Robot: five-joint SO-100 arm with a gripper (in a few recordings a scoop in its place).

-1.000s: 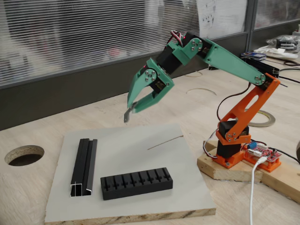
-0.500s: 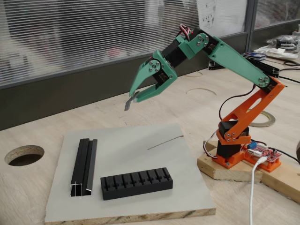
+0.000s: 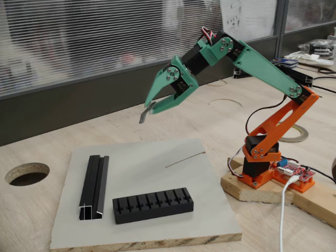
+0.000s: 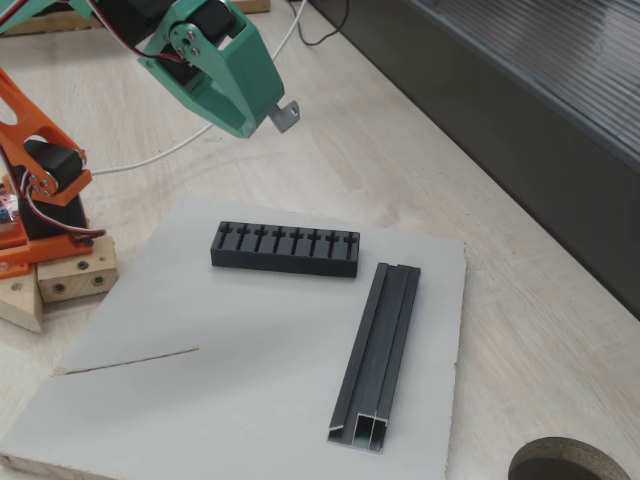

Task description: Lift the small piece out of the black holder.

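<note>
The black holder (image 3: pixel 153 205) (image 4: pixel 285 249) lies on the grey board, a low slotted block near the board's front edge in one fixed view. High above the board hangs my green gripper (image 3: pixel 148 109) (image 4: pixel 274 108), shut on the small piece (image 3: pixel 143 115) (image 4: pixel 287 116), a thin grey metal strip that sticks out below the fingertips. The piece is well clear of the holder, in the air up and behind it.
A long black channel rail (image 3: pixel 94 187) (image 4: pixel 381 353) lies on the grey board (image 3: pixel 173 178) (image 4: pixel 240 400) beside the holder. A thin crack runs into the board from its edge. A round hole (image 3: pixel 27 173) opens in the wooden table.
The arm has risen and drawn back, carrying the small piece higher above the board; over the last half second it hardly moves.
</note>
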